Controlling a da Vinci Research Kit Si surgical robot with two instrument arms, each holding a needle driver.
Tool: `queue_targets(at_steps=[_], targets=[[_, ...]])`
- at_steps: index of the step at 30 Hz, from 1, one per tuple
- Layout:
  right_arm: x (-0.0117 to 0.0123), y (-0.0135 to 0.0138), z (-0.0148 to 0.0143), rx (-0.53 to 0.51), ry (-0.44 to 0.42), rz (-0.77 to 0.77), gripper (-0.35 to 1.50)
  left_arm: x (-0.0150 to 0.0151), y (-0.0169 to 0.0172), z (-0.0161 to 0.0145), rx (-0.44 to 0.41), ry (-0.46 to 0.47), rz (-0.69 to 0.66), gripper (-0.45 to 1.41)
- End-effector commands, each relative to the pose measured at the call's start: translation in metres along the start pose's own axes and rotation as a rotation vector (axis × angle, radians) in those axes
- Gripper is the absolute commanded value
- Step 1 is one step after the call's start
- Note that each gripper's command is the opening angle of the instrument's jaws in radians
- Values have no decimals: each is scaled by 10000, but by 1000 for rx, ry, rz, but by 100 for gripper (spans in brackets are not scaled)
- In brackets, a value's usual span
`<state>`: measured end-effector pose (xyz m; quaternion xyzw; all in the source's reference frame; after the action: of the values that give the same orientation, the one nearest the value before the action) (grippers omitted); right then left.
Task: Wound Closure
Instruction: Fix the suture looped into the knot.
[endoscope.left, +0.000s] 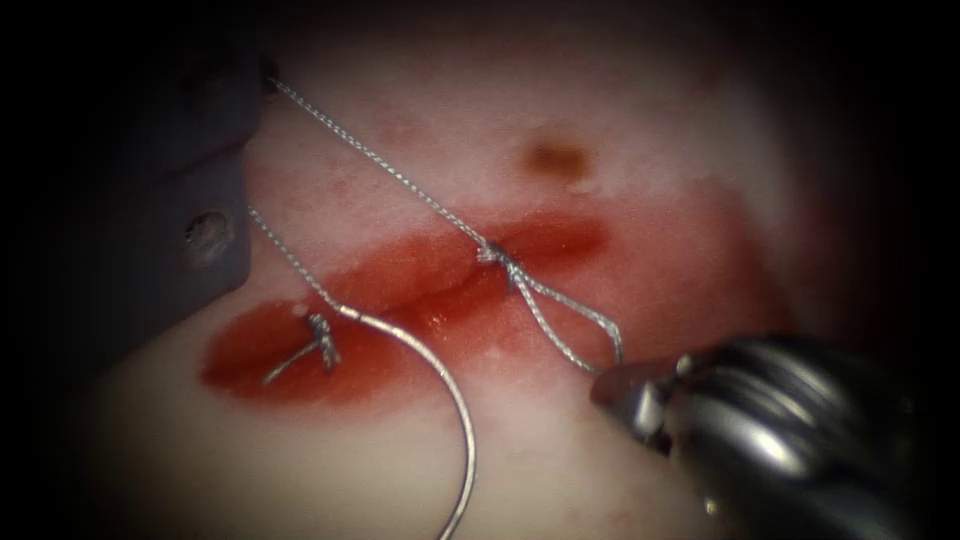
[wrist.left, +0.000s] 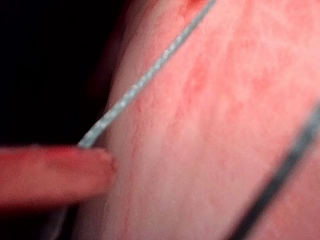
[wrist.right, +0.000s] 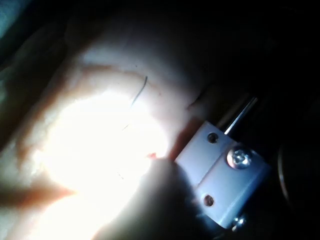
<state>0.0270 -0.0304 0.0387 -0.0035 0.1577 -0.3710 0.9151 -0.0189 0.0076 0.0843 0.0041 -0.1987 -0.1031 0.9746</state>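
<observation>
R tool (endoscope.left: 612, 385) jaws clenched on thread (endoscope.left: 560, 330) loop below the knot (endoscope.left: 493, 254), which sits mid-cut (endoscope.left: 400, 300) on the tissue (endoscope.left: 620, 130). L tool (endoscope.left: 200, 190): thread strand runs taut to its tip, apparently held there; jaws can't tell. Opposed strands suggest tension on the knot. Needle (endoscope.left: 455, 400) free, lies on tissue below the cut, unheld, not in tissue. An earlier stitch (endoscope.left: 320, 340) w/ cut ends sits left of the knot.

Dark vignetted edges, blown-out glare on the tissue (wrist.right: 100, 145), blurred close thread (wrist.left: 145, 80).
</observation>
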Motion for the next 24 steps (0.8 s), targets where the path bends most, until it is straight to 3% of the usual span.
queue_targets(at_steps=[1,2,3,6,7,9,11,13,19,20,21,22,24], targets=[[1,20,-8,-29,21,84,4,-9,10,-4,6,-38,-18,-45],[0,21,-11,-44,33,130,5,-11,11,-5,5,-54,-18,-45],[-1,23,-15,-78,55,266,-35,-15,10,-6,18,-72,-30,-45],[-4,24,-13,-147,105,553,-35,-22,6,-3,36,-115,-44,-45],[-6,25,-9,-179,129,735,-35,-28,2,0,42,-138,-52,-45],[-9,25,-3,-196,124,827,-27,-33,-2,5,45,-146,-57,-45],[-12,24,3,-167,142,876,-35,-37,-4,10,58,-167,-62,-45],[-16,23,11,-85,214,1038,-35,-42,-6,16,60,-196,-65,-45],[-49,29,52,132,751,1429,-35,-57,-11,34,64,-291,-165,-45],[-57,28,63,195,832,1525,-35,-59,-11,34,66,-300,-197,-45],[-67,24,80,308,938,1667,-35,-61,-13,35,82,-312,-312,-45],[-74,23,89,361,987,1749,-35,-61,-14,34,88,-318,-350,-45],[-80,22,102,392,1031,1762,-35,-62,-15,34,116,-330,-423,-45]])
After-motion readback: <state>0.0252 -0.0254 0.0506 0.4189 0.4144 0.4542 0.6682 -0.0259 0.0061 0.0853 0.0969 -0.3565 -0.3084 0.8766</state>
